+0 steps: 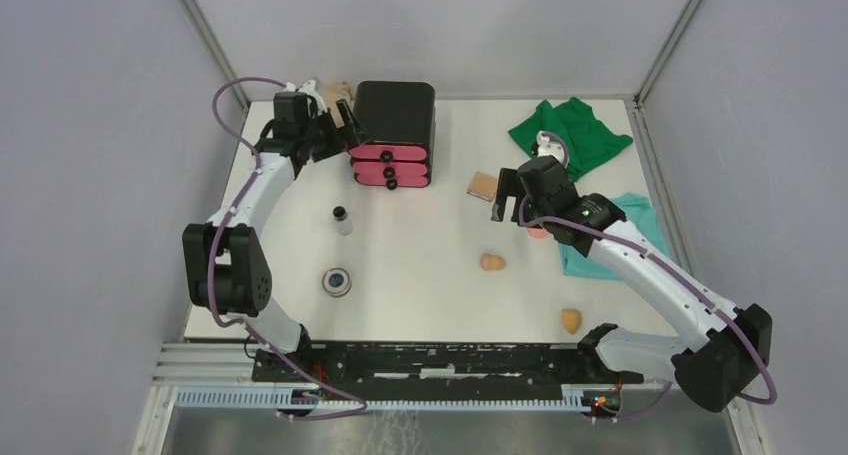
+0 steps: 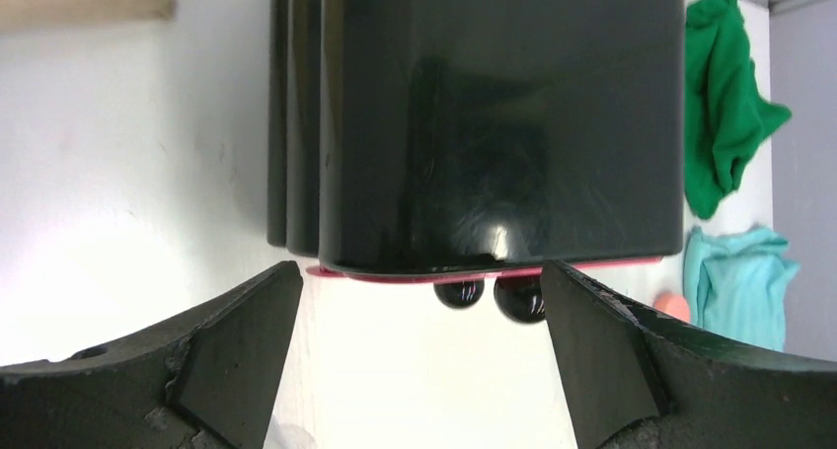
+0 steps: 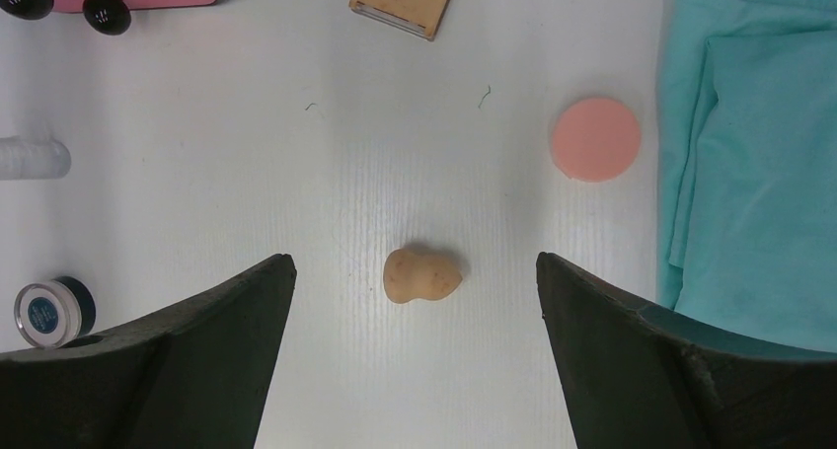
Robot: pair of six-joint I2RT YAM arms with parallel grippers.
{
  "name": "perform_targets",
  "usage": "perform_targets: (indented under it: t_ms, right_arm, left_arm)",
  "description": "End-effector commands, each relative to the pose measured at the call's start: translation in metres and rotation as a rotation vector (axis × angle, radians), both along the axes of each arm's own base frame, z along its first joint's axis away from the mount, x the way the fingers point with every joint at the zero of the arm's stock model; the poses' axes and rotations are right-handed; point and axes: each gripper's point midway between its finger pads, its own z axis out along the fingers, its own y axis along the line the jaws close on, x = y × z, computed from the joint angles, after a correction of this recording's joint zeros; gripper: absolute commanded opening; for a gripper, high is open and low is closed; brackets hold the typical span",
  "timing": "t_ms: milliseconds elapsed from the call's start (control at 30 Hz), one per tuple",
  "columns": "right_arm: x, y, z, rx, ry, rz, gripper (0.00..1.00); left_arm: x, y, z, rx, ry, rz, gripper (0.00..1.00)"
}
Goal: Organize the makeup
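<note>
The makeup lies scattered on the white table. One tan egg-shaped sponge (image 1: 491, 262) sits in the middle, and another sponge (image 1: 571, 320) lies near the front. A tan square pad (image 1: 484, 185), a small black-capped jar (image 1: 343, 218) and a round silvery compact (image 1: 337, 280) lie apart. The pink round piece (image 3: 595, 138) lies beside the teal cloth. My right gripper (image 3: 415, 261) hangs open above the sponge (image 3: 421, 274), holding nothing. My left gripper (image 2: 419, 301) is open and empty at the left side of the black box (image 2: 494, 123).
The black box with pink drawers (image 1: 392, 135) stands at the back; its drawer knobs (image 2: 520, 299) show. A green cloth (image 1: 570, 133) lies back right, a teal cloth (image 1: 640, 225) under my right arm, and a beige cloth (image 1: 335, 93) behind the left gripper. Grey walls enclose the table.
</note>
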Motion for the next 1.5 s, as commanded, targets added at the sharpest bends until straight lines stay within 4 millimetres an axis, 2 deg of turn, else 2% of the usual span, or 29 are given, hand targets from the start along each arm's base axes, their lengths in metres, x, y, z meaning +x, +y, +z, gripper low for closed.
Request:
perform_targets:
  t_ms: [0,133,267,300,400,533,667,833,900,967,1133,1333,1400,1467]
  right_arm:
    - [0.001,-0.001,0.003,0.02,-0.017,-0.02,0.99]
    - [0.002,0.002,0.003,0.028,-0.018,-0.015,0.99]
    - [0.002,0.003,0.003,0.028,-0.016,-0.011,0.99]
    - [0.002,0.002,0.002,0.025,-0.016,-0.011,0.99]
    - [0.002,0.002,0.003,0.024,-0.02,-0.01,0.99]
    - [0.001,0.001,0.003,0.021,-0.021,-0.003,0.99]
    - [-0.003,-0.002,0.005,0.01,-0.016,-0.003,1.0]
    - [-0.01,-0.012,0.008,-0.002,-0.028,-0.017,1.0]
    - [-0.013,-0.016,0.008,-0.006,-0.034,-0.022,1.0]
    - [-0.016,-0.02,0.009,-0.005,-0.042,-0.031,1.0]
    - [-0.019,-0.024,0.009,-0.018,-0.043,-0.036,1.0]
    - [-0.02,-0.025,0.005,-0.034,-0.028,-0.03,1.0]
    - [-0.019,-0.024,0.004,-0.034,-0.025,-0.026,1.0]
    - [-0.018,-0.021,0.005,-0.028,-0.026,-0.021,1.0]
  left_arm:
    - [-0.016,-0.021,-0.007,-0.04,-0.014,-0.122,0.98]
    - [-0.032,-0.039,-0.011,-0.065,-0.025,-0.167,0.97]
    - [-0.055,-0.059,0.003,-0.058,-0.081,-0.217,0.97]
    - [-0.06,-0.061,0.008,-0.051,-0.097,-0.212,0.97]
    - [-0.062,-0.045,0.021,-0.008,-0.145,-0.122,0.98]
    - [-0.044,-0.011,0.033,0.064,-0.149,0.037,0.99]
    - [-0.014,0.006,0.03,-0.021,-0.074,0.027,0.96]
    - [0.016,0.009,0.019,-0.036,-0.066,-0.014,0.99]
    - [0.023,0.009,0.013,-0.024,-0.066,-0.031,1.0]
    - [0.024,-0.001,0.01,-0.052,-0.068,-0.083,1.0]
    - [0.007,-0.032,0.008,-0.113,-0.065,-0.241,0.98]
    - [-0.029,-0.066,0.019,-0.16,-0.084,-0.35,0.98]
    - [-0.038,-0.07,0.025,-0.155,-0.093,-0.345,0.98]
    - [-0.042,-0.063,0.034,-0.128,-0.109,-0.289,0.98]
